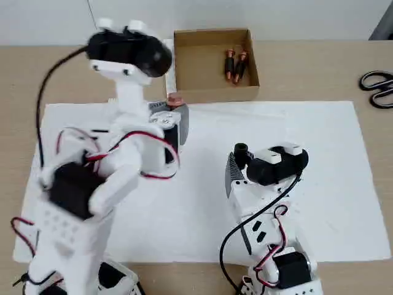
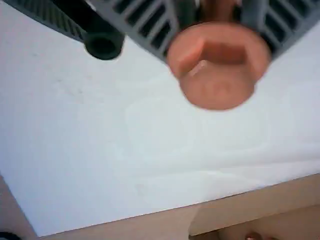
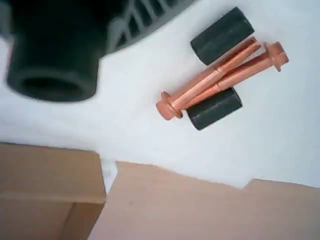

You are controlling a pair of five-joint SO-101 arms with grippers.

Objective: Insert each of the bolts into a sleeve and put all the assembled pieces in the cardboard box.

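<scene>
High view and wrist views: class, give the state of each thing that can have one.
cardboard box: open, two assembled pieces inside.
left hand: shut on a bolt.
right hand: shut on a sleeve.
loose bolts: lying bare on the paper.
loose sleeves: empty, beside them.

The cardboard box [image 1: 187, 67] is open on top, its left floor bare, while two bolted pieces [image 1: 236, 65] lie along its right side. The left gripper [image 1: 174, 104], closed on a bolt [image 1: 175, 98], hangs just before the box's near wall by the left corner. Bare sheet [image 1: 202, 141] spreads between it and the right arm [image 1: 270, 166].
</scene>
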